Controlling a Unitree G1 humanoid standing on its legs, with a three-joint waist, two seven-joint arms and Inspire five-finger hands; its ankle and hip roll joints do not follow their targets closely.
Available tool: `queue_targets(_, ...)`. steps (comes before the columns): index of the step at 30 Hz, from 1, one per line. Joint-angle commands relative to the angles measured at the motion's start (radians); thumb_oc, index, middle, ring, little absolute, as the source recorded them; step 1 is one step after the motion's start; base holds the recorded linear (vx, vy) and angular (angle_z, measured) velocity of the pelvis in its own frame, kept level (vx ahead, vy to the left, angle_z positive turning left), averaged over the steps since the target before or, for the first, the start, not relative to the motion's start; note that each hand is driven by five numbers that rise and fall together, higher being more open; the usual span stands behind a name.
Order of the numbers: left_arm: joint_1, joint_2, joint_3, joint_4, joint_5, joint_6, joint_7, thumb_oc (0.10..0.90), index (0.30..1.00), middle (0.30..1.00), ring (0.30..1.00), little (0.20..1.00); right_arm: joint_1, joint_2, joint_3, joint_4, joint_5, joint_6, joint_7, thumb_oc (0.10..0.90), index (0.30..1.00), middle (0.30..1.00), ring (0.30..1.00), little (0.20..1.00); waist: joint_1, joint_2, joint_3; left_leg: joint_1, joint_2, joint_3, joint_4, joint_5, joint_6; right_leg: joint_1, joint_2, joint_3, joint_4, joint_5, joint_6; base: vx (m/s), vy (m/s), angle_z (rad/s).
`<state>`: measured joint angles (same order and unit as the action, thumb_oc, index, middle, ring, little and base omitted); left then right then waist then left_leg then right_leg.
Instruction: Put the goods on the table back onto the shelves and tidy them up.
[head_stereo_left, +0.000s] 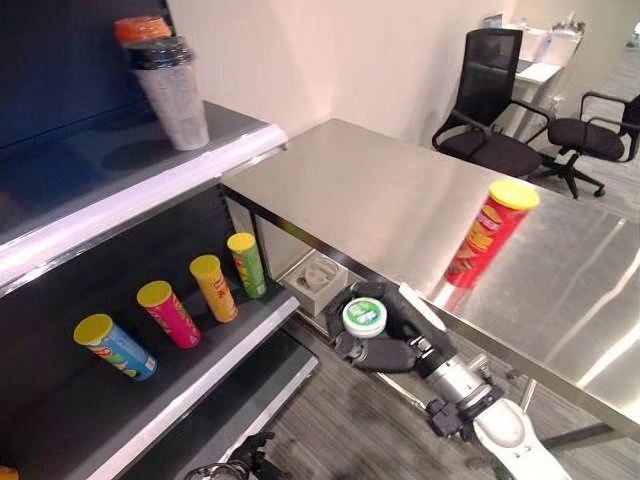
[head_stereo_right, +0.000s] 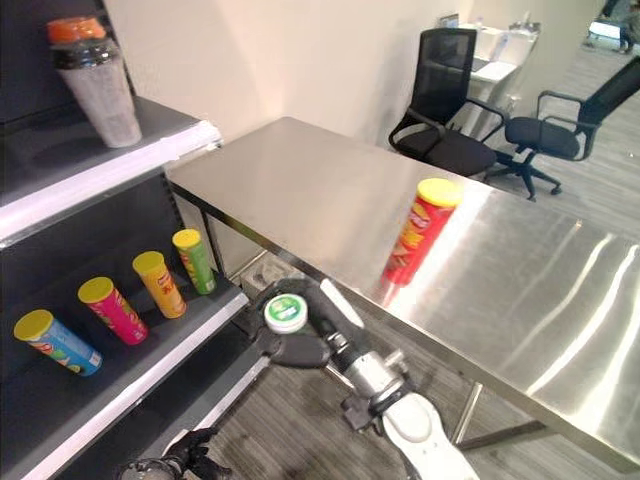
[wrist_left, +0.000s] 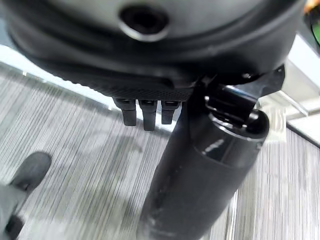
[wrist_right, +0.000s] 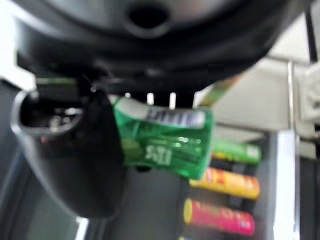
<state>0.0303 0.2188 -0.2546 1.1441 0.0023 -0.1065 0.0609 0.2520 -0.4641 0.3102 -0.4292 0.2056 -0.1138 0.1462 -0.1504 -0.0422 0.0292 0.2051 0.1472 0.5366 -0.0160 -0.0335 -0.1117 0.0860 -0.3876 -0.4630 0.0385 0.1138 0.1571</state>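
Note:
My right hand (head_stereo_left: 388, 352) is shut on a green can with a white lid (head_stereo_left: 365, 316), held below the steel table's (head_stereo_left: 370, 190) front edge, just right of the lower shelf (head_stereo_left: 205, 368). The right wrist view shows the green can (wrist_right: 165, 145) pinched between thumb (wrist_right: 75, 160) and fingers. On the table stands a red can with a yellow lid (head_stereo_left: 488, 232). Several yellow-lidded cans lean in a row on the lower shelf: blue (head_stereo_left: 115, 347), pink (head_stereo_left: 170, 314), orange (head_stereo_left: 215, 288), green (head_stereo_left: 248, 264). My left hand (head_stereo_left: 240, 458) hangs low over the floor, fingers (wrist_left: 145, 114) relaxed, holding nothing.
A clear cup with a dark lid (head_stereo_left: 172, 88) stands on the upper shelf (head_stereo_left: 120, 205). A white box (head_stereo_left: 318, 280) sits under the table by the shelf's end. Two black office chairs (head_stereo_left: 490, 100) (head_stereo_left: 590, 135) stand beyond the table.

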Motion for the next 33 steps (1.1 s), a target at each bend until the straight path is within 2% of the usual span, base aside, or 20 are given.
queue_targets(1,-0.034,-0.002,-0.005,-0.037,0.011,-0.07,0.0,0.8,0.9,0.9,0.9,0.9,-0.092,-0.001,-0.152,-0.148,0.002,-0.124,-0.029,0.4,0.3,0.3,0.3,0.3,-0.072,0.007,0.044,0.028,0.078,-0.088,-0.071,-0.018,-0.005,-0.053,0.04,0.27,-0.018,0.113,0.012,0.09,0.331,0.72)
queue_targets(3,-0.025,-0.001,-0.034,-0.037,0.017,-0.079,-0.014,0.8,0.9,0.9,0.9,0.9,-0.058,-0.017,-0.193,-0.176,0.0,-0.132,-0.025,0.4,0.3,0.3,0.3,0.3,-0.119,0.02,0.056,0.011,0.063,-0.163,-0.071,-0.022,0.009,-0.097,0.129,0.489,-0.002,0.068,0.0,0.07,0.199,1.24)
queue_targets(4,-0.025,-0.001,-0.034,-0.037,0.017,-0.079,-0.014,0.8,0.9,0.9,0.9,0.9,-0.058,-0.017,-0.193,-0.176,0.001,-0.131,-0.025,0.4,0.3,0.3,0.3,0.3,-0.118,0.021,0.053,0.008,0.063,-0.163,-0.071,-0.021,0.009,-0.102,0.129,0.49,-0.002,0.069,-0.001,0.01,0.153,1.95)
queue_targets(5,-0.03,-0.005,-0.056,-0.021,0.024,-0.084,-0.031,0.8,0.9,0.9,0.9,0.9,-0.037,-0.028,-0.224,-0.192,0.003,-0.128,-0.017,0.4,0.3,0.3,0.3,0.3,-0.143,0.023,0.061,-0.006,0.049,-0.207,-0.071,-0.021,0.018,-0.104,0.161,0.561,-0.006,0.035,-0.014,-0.02,0.068,1.61)
queue_targets(6,-0.043,-0.011,-0.061,0.005,0.028,-0.082,-0.025,0.8,0.9,0.9,0.9,0.9,-0.037,-0.038,-0.23,-0.2,0.004,-0.128,-0.014,0.4,0.3,0.3,0.3,0.3,-0.147,0.019,0.056,-0.012,0.05,-0.22,-0.071,-0.017,0.018,-0.087,0.16,0.559,-0.03,0.03,-0.015,-0.02,0.069,1.11)
queue_targets(7,0.047,-0.08,0.281,0.141,-0.211,-0.033,-0.039,0.8,0.9,0.9,0.9,0.9,0.027,0.05,-0.24,0.092,-0.034,-0.079,0.022,0.4,0.3,0.3,0.3,0.3,-0.049,-0.043,0.007,-0.034,-0.047,-0.144,0.085,-0.093,0.117,-0.023,0.228,0.451,-0.038,-0.008,-0.044,-0.03,-0.005,0.2)
queue_targets(9,0.042,-0.101,0.246,0.147,-0.183,-0.03,-0.048,0.8,0.9,0.9,0.9,0.9,0.033,0.063,-0.258,0.111,-0.049,-0.081,0.001,0.4,0.3,0.3,0.3,0.3,-0.062,-0.026,-0.006,-0.019,-0.064,-0.173,0.019,-0.062,0.105,-0.022,0.244,0.448,-0.047,-0.011,-0.048,-0.07,0.013,0.01)
queue_targets(10,0.045,-0.111,0.229,0.139,-0.175,-0.027,-0.059,0.8,0.9,0.9,0.9,0.9,0.029,0.069,-0.266,0.122,-0.042,-0.083,-0.002,0.4,0.3,0.3,0.3,0.3,-0.069,-0.022,-0.012,-0.008,-0.058,-0.164,-0.009,-0.047,0.099,-0.025,0.247,0.436,-0.052,-0.006,-0.049,-0.13,-0.026,0.12)
queue_targets(13,0.038,-0.115,0.226,0.107,-0.189,-0.026,-0.062,0.8,0.9,0.9,0.9,0.9,0.041,0.076,-0.29,0.135,-0.033,-0.07,-0.007,0.4,0.3,0.3,0.3,0.3,-0.058,-0.009,-0.023,0.008,-0.052,-0.195,-0.069,-0.012,0.081,-0.009,0.268,0.41,-0.091,0.003,-0.058,-0.11,-0.017,0.34)
queue_targets(17,0.035,-0.12,0.194,0.077,-0.179,-0.018,-0.067,0.8,0.9,0.9,0.9,0.9,0.052,0.03,-0.293,0.13,-0.047,-0.062,0.008,0.4,0.3,0.3,0.3,0.3,-0.045,-0.006,-0.038,-0.007,-0.04,-0.216,-0.071,-0.001,0.071,-0.002,0.281,0.386,-0.103,0.0,-0.068,-0.09,-0.007,0.21)
queue_targets(22,0.083,-0.134,0.138,-0.052,-0.159,-0.003,-0.098,0.8,0.9,0.9,0.9,0.9,0.066,0.007,-0.261,0.113,-0.06,-0.052,0.024,0.4,0.3,0.3,0.3,0.3,-0.039,0.0,-0.028,-0.003,-0.031,-0.228,-0.071,0.002,0.069,0.006,0.289,0.365,-0.108,0.001,-0.073,-0.03,-0.002,0.04)
queue_targets(24,0.1,-0.115,0.132,-0.091,-0.146,-0.003,-0.103,0.8,0.9,0.9,0.9,0.9,0.076,-0.001,-0.25,0.083,-0.093,-0.046,0.036,0.4,0.3,0.3,0.3,0.3,-0.036,-0.012,-0.008,0.0,-0.026,-0.216,-0.034,-0.009,0.064,0.016,0.283,0.351,-0.112,0.002,-0.073,-0.05,-0.007,0.01)
queue_targets(25,0.067,-0.105,0.127,-0.105,-0.137,0.003,-0.087,0.8,0.9,0.9,0.9,0.9,0.069,-0.006,-0.256,0.03,-0.163,-0.041,0.016,0.4,0.3,0.3,0.3,0.3,-0.051,-0.033,0.026,-0.041,0.016,-0.171,0.067,-0.023,0.042,0.028,0.258,0.32,-0.109,0.004,-0.076,-0.11,0.037,0.1)
queue_targets(28,0.093,-0.105,0.125,-0.174,-0.137,0.013,-0.088,0.8,0.9,0.9,0.9,0.9,0.07,-0.015,-0.256,-0.016,-0.189,-0.044,0.011,0.4,0.3,0.3,0.3,0.3,-0.055,-0.025,0.04,-0.013,0.074,-0.141,0.063,-0.02,0.036,0.034,0.242,0.32,-0.106,0.003,-0.069,-0.02,0.198,0.69)
queue_targets(29,0.153,-0.096,0.14,-0.292,-0.147,0.034,-0.087,0.8,0.9,0.9,0.9,0.9,0.077,-0.033,-0.263,-0.024,-0.205,-0.041,0.001,0.4,0.3,0.3,0.3,0.3,-0.051,-0.019,0.037,0.005,0.162,-0.133,0.03,0.035,0.024,0.018,0.204,0.328,-0.094,-0.003,-0.06,0.02,0.29,0.55)
queue_targets(30,0.154,-0.096,0.14,-0.294,-0.147,0.035,-0.086,0.8,0.9,0.9,0.9,0.9,0.077,-0.033,-0.262,-0.024,-0.206,-0.041,0.001,0.4,0.3,0.3,0.3,0.3,-0.051,-0.018,0.038,0.006,0.164,-0.133,0.028,0.036,0.022,0.018,0.206,0.328,-0.093,-0.004,-0.06,0.03,0.488,-0.04)
queue_targets(31,0.176,-0.082,0.131,-0.38,-0.146,0.05,-0.087,0.8,0.9,0.9,0.9,0.9,0.08,-0.044,-0.275,-0.011,-0.225,-0.03,-0.005,0.4,0.3,0.3,0.3,0.3,-0.053,-0.003,0.038,0.007,0.245,-0.14,0.014,0.124,0.016,0.01,0.174,0.33,-0.08,-0.017,-0.048,0.04,0.378,-0.04)
queue_targets(32,0.195,-0.073,0.115,-0.432,-0.143,0.059,-0.094,0.8,0.9,0.9,0.9,0.9,0.081,-0.048,-0.285,-0.004,-0.237,-0.024,-0.006,0.4,0.3,0.3,0.3,0.3,-0.056,0.015,0.04,0.008,0.278,-0.166,0.0,0.166,0.011,0.013,0.165,0.337,-0.073,-0.031,-0.041,0.07,0.52,0.12)
queue_targets(33,0.207,-0.066,0.106,-0.456,-0.134,0.06,-0.099,0.8,0.9,0.9,0.9,0.9,0.079,-0.05,-0.292,0.002,-0.241,-0.022,-0.007,0.4,0.3,0.3,0.3,0.3,-0.056,0.03,0.043,0.004,0.292,-0.197,-0.002,0.19,0.004,0.01,0.155,0.347,-0.067,-0.036,-0.035,0.09,0.413,0.22)
